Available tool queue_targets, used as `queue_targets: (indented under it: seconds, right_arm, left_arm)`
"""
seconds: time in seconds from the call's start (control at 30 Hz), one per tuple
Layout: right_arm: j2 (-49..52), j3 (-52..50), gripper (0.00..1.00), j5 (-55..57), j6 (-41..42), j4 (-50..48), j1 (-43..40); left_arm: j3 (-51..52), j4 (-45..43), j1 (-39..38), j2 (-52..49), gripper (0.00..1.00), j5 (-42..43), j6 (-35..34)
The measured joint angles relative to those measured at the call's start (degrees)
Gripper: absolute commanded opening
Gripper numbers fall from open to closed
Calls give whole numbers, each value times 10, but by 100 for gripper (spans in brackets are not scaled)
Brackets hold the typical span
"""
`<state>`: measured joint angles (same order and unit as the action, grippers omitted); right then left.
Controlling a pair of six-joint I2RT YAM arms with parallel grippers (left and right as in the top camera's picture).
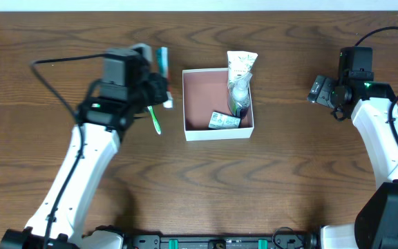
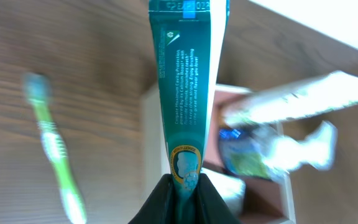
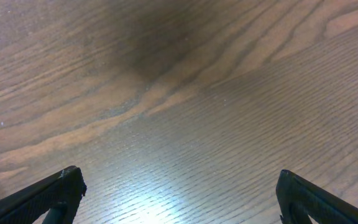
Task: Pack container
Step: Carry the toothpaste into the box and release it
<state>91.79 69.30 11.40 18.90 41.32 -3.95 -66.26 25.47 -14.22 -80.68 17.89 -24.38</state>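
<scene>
The container, a square white-walled box with a reddish-brown floor, sits mid-table. It holds a white tube, a clear bottle and a small green-and-white carton. My left gripper is shut on a teal-and-white toothpaste tube, just left of the container. In the left wrist view the gripper pinches the tube by its middle, above the container's left wall. My right gripper is open and empty far right; its view shows only bare table.
A green toothbrush lies on the table left of the container, under my left arm; it also shows in the left wrist view. The wooden table has a pale far edge.
</scene>
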Motion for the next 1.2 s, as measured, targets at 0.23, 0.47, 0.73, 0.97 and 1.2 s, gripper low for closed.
queue_targets:
  seconds: [0.23,0.47,0.73,0.97,1.2]
  right_arm:
    - [0,0,99,0,0,0,0]
    - [0,0,99,0,0,0,0]
    - [0,0,99,0,0,0,0]
    - [0,0,99,0,0,0,0]
    - [0,0,99,0,0,0,0]
  left_arm:
    - [0,0,-74,-42,11,-14,-46]
    - [0,-4,-91,-104,28,-21,-59]
    - [0,-56,-92,-111,45,-15,-69]
    - [0,-60,-75,-92,45,-9,-69]
    - [0,10,19,-38,45,-40,-54]
